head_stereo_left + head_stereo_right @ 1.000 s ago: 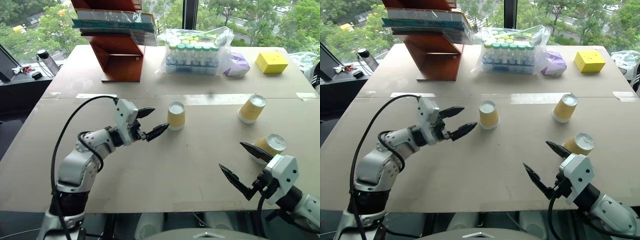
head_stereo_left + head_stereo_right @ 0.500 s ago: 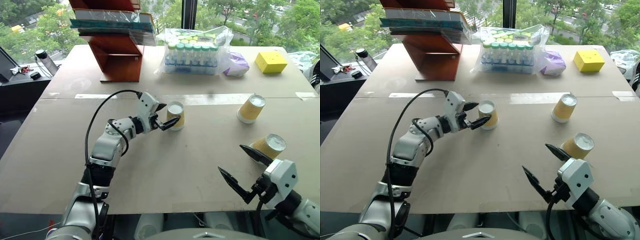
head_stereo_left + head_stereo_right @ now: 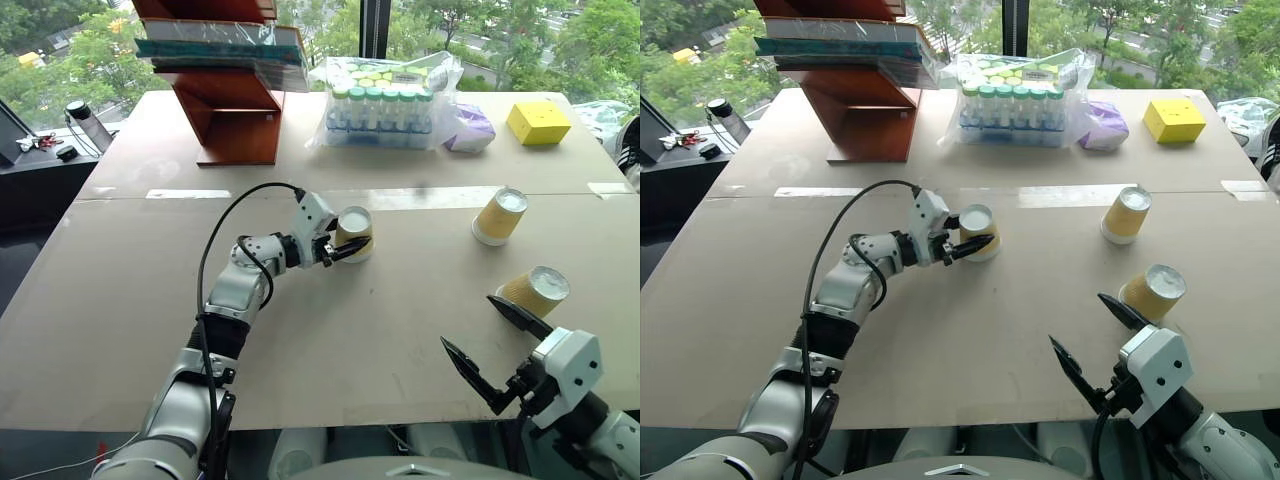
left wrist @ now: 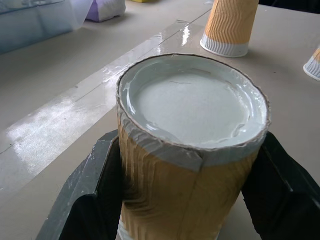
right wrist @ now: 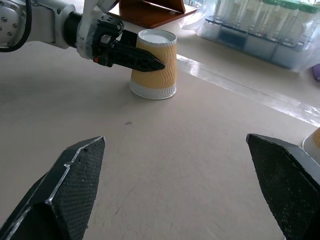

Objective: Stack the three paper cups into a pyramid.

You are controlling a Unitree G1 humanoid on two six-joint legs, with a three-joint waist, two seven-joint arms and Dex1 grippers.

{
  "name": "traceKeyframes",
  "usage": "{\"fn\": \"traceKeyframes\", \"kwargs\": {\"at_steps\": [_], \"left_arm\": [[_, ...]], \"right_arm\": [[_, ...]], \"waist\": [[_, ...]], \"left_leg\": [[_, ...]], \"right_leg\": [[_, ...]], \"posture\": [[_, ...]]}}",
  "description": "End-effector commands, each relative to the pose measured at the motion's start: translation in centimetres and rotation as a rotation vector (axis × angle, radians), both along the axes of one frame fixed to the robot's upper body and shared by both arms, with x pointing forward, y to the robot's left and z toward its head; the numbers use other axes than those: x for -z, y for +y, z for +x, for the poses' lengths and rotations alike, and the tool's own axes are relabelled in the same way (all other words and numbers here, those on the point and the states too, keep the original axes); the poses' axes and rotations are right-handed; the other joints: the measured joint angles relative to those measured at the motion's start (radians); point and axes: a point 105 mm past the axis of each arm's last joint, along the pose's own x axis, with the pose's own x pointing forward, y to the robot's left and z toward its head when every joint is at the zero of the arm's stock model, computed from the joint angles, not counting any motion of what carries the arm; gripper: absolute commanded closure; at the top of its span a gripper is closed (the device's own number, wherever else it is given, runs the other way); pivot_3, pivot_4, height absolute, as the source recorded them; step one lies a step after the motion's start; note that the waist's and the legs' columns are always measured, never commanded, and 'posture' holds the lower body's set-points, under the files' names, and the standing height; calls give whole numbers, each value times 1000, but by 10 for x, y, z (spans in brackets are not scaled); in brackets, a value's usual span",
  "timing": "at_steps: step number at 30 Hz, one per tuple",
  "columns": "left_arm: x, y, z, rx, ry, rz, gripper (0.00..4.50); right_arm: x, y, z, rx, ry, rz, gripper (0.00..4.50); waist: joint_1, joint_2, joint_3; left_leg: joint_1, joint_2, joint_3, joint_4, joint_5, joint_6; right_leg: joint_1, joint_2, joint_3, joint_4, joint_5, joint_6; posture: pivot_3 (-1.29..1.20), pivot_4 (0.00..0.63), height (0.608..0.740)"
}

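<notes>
— Where are your three paper cups?

— All upside down on the table (image 3: 300, 340), white bases up, none stacked. The nearest-left cup (image 3: 354, 234) stands just below the shiny tape strip (image 3: 430, 198); your left pincer (image 3: 345, 243) is clenched on its ribbed side, one black finger (image 4: 95, 200) pressed against each flank. The second cup (image 3: 499, 216) stands well apart toward the right, and the third cup (image 3: 535, 292) leans nearer you on that side.

— And your right pincer?

— Your right pincer (image 3: 492, 345) hangs released, fingers spread wide, grasping nothing, just beside the third cup without touching it.

— What lies beyond?

— At the far edge you have a bag of capped tubes (image 3: 385, 105), a yellow box (image 3: 542, 122) and a red-brown stand (image 3: 235, 90)
</notes>
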Motion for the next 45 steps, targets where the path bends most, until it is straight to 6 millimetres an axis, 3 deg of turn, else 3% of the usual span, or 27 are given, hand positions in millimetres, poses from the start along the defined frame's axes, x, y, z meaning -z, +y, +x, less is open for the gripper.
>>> {"fn": "traceKeyframes", "kwargs": {"at_steps": [1, 7, 13, 24, 26, 28, 30, 36, 40, 45], "left_arm": [[-15, 16, -25, 110, -20, -28, 1964], [-1, 26, -54, 201, 40, 15, 1964], [8, 15, -59, 229, 28, 36, 1964], [7, 1, -57, 259, -7, 46, 1964], [6, -1, -57, 263, -7, 42, 907], [4, -2, -57, 260, -7, 29, 126], [1, -1, -56, 253, -6, 14, 54], [-13, 30, -68, 265, 48, -31, 54], [-27, 51, -94, 329, 70, -53, 54], [-35, 58, -121, 409, 76, -58, 54]], "right_arm": [[-9, 4, -3, -12, -42, 3, 0], [-4, 4, -1, -26, -27, 5, 0], [-5, 7, 1, -33, -30, 4, 0], [-7, 5, 0, -2, -31, -5, 0], [-7, 4, 1, 5, -33, -4, 0], [-7, 3, 1, 15, -38, -3, 0], [-8, 0, 4, 45, -49, -12, 0], [-15, -32, 16, 285, -98, -71, 0], [-16, -57, 19, 449, -94, -74, 0], [-6, -86, 34, 608, -66, -61, 0]], "waist": [[-3, 0, 0], [10, 0, 0], [13, 0, 0], [17, 0, 0], [17, 0, 0], [17, 0, 0], [17, 0, 0], [6, 0, 0], [1, 1, 0], [5, 1, 0]], "left_leg": [[0, 1, -1, 0, 0, 0], [1, 2, -1, 0, 0, 0], [1, 1, 0, 0, 0, 0], [0, 0, 0, 1, 0, 0], [0, 0, 0, 1, 0, 0], [0, 0, 0, 1, 0, 0], [0, 0, 0, 1, 0, 0], [1, 1, 0, 0, 0, 0], [1, 3, 0, 0, 0, 0], [1, 3, 1, 0, 0, 0]], "right_leg": [[0, 0, 0, 0, 0, 0], [0, -1, 1, 0, -1, -2], [0, -1, 1, 0, -1, -2], [0, -1, 0, 0, -1, -1], [0, -1, 1, 0, -1, -1], [0, -1, 1, 0, -1, -1], [0, -1, 1, 0, -1, -1], [0, 0, 1, 1, -1, -1], [0, 0, 1, 1, -1, -2], [0, -2, 2, 0, -2, -4]], "posture": [[0, 150, 740], [0, 150, 740], [0, 150, 740], [0, 150, 740], [0, 150, 740], [0, 150, 740], [0, 150, 740], [0, 150, 740], [0, 150, 740], [0, 150, 740]]}}
